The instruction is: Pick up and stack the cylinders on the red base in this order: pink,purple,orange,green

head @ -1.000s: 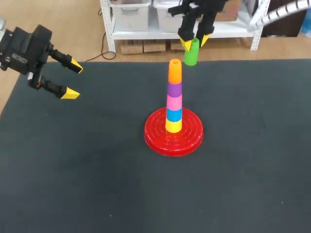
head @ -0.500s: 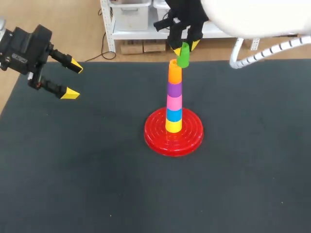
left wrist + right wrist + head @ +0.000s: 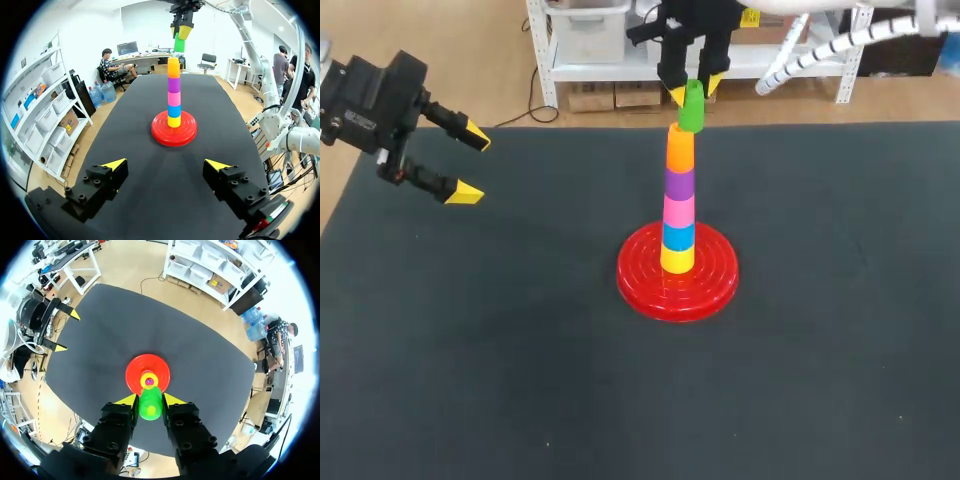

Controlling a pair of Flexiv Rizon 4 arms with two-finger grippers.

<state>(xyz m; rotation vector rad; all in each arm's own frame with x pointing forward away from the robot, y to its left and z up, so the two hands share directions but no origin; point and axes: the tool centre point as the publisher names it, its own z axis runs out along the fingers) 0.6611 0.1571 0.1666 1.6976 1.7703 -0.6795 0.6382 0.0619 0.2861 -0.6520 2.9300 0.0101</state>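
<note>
Dark table (image 3: 470, 380) is carrying the red base (image 3: 677, 272) near its middle. Five cylinders are sitting stacked on the red base, going up: yellow cylinder (image 3: 677, 259), blue cylinder (image 3: 678, 236), pink cylinder (image 3: 678, 210), purple cylinder (image 3: 679, 183), and orange cylinder (image 3: 680, 147) topping the stack.

Our left pincer (image 3: 468, 162) is hanging well to the left of the red base, over the table's left edge, with its fingers spreading wide. From our left wrist, the red base is lying well ahead of it, centred between the two fingers.

Our right pincer (image 3: 691, 92) is hanging high over the red base, right above the stack, pointing down. It is clamping the green cylinder (image 3: 691, 108) between both yellow tips. The green cylinder is sitting just above the orange cylinder, slightly off the stack's centre line. We are not managing to tell whether the two are touching.
</note>
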